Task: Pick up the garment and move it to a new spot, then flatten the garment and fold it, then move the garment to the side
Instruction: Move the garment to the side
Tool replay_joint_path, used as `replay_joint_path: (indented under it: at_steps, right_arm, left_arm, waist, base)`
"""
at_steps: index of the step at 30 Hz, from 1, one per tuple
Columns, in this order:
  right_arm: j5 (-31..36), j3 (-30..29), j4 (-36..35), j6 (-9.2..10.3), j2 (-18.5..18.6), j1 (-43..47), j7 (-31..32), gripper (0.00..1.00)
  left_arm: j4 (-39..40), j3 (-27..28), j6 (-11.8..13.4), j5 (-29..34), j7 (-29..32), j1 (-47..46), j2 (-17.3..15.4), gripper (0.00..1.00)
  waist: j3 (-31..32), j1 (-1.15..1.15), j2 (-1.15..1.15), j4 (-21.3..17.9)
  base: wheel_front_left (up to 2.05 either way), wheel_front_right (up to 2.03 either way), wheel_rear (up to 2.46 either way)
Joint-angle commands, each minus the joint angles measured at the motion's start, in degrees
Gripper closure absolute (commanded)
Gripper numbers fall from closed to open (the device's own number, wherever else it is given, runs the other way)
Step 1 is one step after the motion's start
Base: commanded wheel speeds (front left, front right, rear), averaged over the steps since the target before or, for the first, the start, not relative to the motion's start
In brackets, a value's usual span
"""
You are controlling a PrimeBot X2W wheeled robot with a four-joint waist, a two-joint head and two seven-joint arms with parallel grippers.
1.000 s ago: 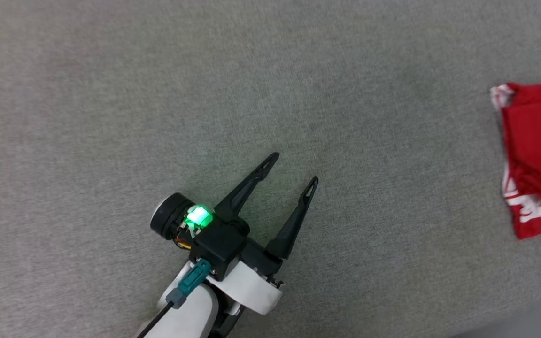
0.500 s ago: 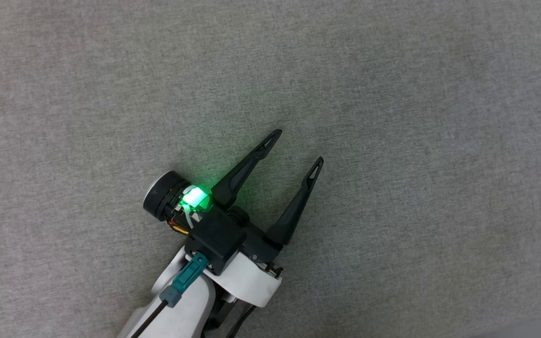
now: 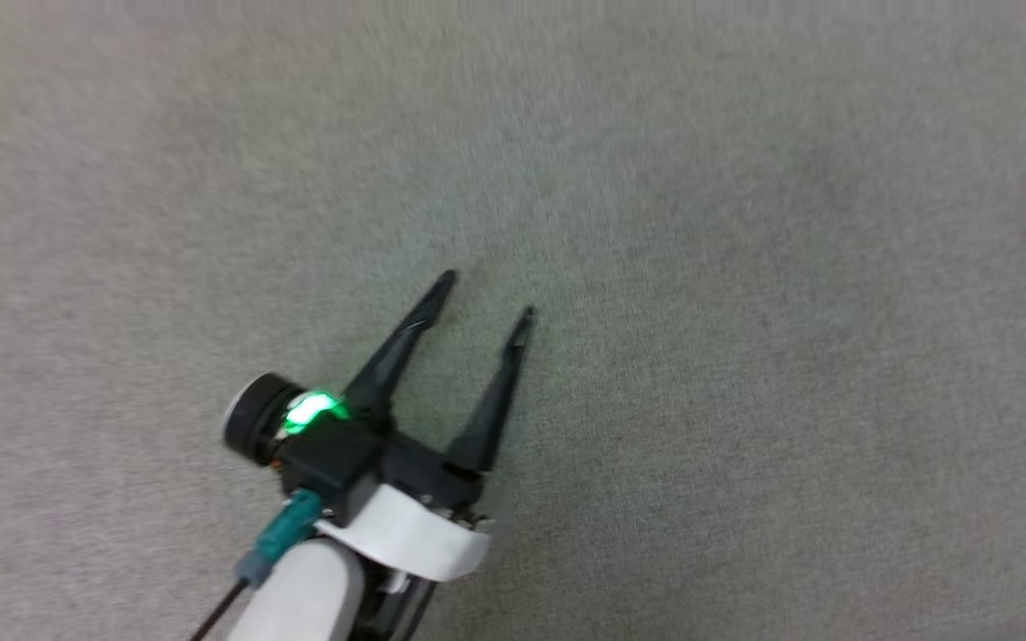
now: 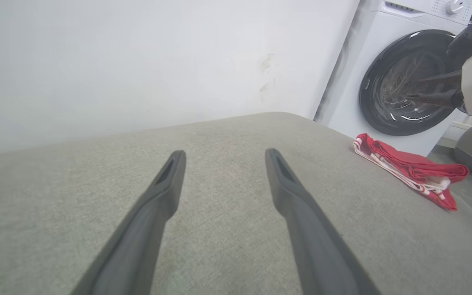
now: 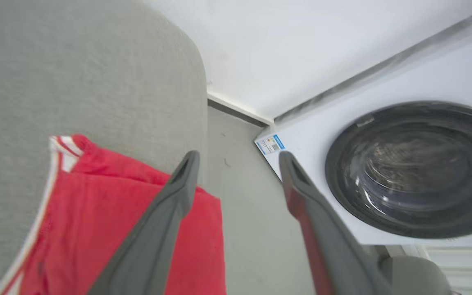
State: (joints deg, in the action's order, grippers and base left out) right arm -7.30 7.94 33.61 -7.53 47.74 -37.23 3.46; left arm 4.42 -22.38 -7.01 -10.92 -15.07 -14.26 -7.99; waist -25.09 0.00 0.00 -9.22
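Garment, one folded piece, lay at the cushion edge; the left gripper stretched low over the cushion, the right gripper above the garment, both gaping empty.

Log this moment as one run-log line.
garment: folded, at grey cushion edge | left gripper: open, empty | right gripper: open, empty, near garment

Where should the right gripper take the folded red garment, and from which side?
Probably the garment at its thick layered edge, from above with the open right gripper: it lies flat by the cushion rim, so a sideways approach might push it.
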Motion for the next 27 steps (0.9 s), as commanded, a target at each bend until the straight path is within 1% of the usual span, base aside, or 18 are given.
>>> replay_joint_path:
  at_steps: [1,3,5,8,12,15,19,21,27]
  right_arm:
    - [-1.0,-0.8,-2.1,0.08,-1.5,0.7,-0.7,0.00]
    - [-3.7,-3.0,-6.0,0.08,-4.9,2.1,-1.5,0.00]
    - [-6.6,-4.8,-10.4,0.07,-8.6,4.4,-1.9,0.00]
    - [-9.6,-7.2,-18.2,0.07,-12.7,8.7,-2.7,0.00]
    - [-12.2,-10.2,-27.8,0.07,-19.9,15.7,-3.1,0.00]
    - [-13.6,-11.4,-33.4,0.07,-24.9,21.0,-3.6,0.00]
    - [-13.9,-11.4,-36.7,0.07,-29.8,26.9,-6.0,0.00]
    - [-13.9,-11.3,-37.3,0.06,-31.5,28.9,-7.2,0.00]
    - [-12.5,-9.9,-35.1,0.06,-35.5,34.0,-11.4,0.00]
  left_arm:
    - [0.3,1.3,0.2,-0.4,-0.1,1.4,0.0,0.00]
    - [0.9,3.7,0.5,-1.0,-0.1,3.1,0.3,0.00]
    - [1.2,5.8,1.1,0.0,-0.1,4.6,-0.3,0.00]
    - [1.8,9.6,2.0,-1.2,-0.1,7.4,0.9,0.00]
    - [2.0,13.7,2.9,-0.9,-0.1,10.6,1.6,0.00]
    - [1.9,16.2,2.6,-1.4,-0.1,12.3,2.3,0.00]
    - [0.6,17.9,1.9,-1.1,-0.1,14.0,2.8,0.00]
    - [-0.4,18.7,1.6,-1.5,-0.1,15.0,3.1,0.00]
    - [-3.6,19.9,0.7,-1.7,-0.1,17.3,3.9,0.00]
  waist:
    - [4.8,0.00,0.00,1.5]
    - [7.2,0.00,0.00,2.3]
    - [9.6,0.00,0.00,3.3]
    - [12.7,0.00,0.00,4.8]
    - [16.0,0.00,0.00,7.0]
    - [17.5,0.00,0.00,8.6]
    - [19.4,0.00,0.00,10.1]
    - [20.1,0.00,0.00,10.6]
    - [22.0,0.00,0.00,11.2]
  base:
    - [0.00,0.00,0.00]
    - [0.00,0.00,0.00]
    - [0.00,0.00,0.00]
    - [0.00,0.00,0.00]
    - [0.00,0.00,0.00]
    - [0.00,0.00,0.00]
    - [0.00,0.00,0.00]
    - [0.00,0.00,0.00]
    - [0.00,0.00,0.00]
